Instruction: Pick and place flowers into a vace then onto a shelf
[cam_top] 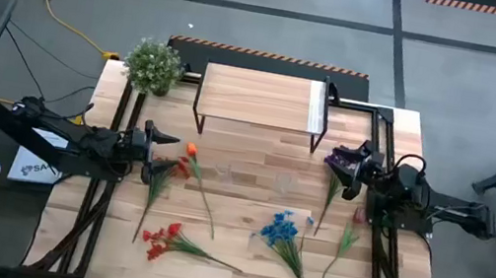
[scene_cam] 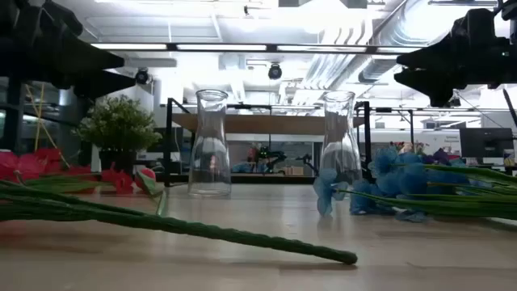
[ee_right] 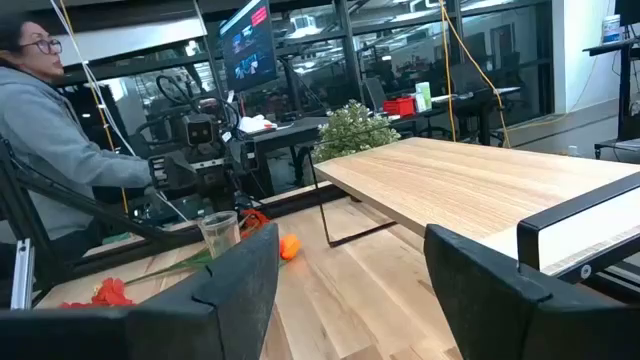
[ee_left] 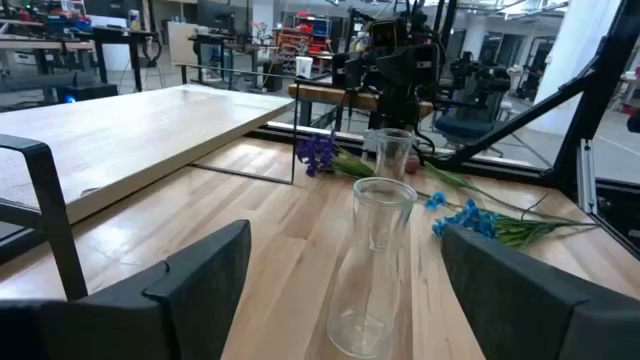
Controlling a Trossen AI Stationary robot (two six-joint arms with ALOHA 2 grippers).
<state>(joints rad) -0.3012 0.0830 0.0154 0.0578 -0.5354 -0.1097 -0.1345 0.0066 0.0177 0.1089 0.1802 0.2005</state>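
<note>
Flowers lie loose on the surface, none in a vase yet. Orange stem (cam_top: 192,150): bloom just off the left gripper (cam_top: 171,137), stalk running toward the near edge. Red cluster (cam_top: 159,239) sits near-left; blue bunch (cam_top: 280,228) near-centre; purple stem (cam_top: 338,159) touching or just beside the right gripper (cam_top: 349,161), its stalk also pointing nearward.

Two clear glass vases (scene_cam: 209,144) stand upright mid-surface between the arms, empty, just in front of the shelf (cam_top: 259,98), which is bare on top.

Left jaws spread wide, holding nothing, facing the nearer vase (ee_left: 372,265). Right jaws spread, empty.

Judgement: left arm is nearer the orange stem; a grasp should cross the stalk's long axis. Open room lies between stems; the potted plant (cam_top: 152,65) at the far-left corner is clear of the path.
</note>
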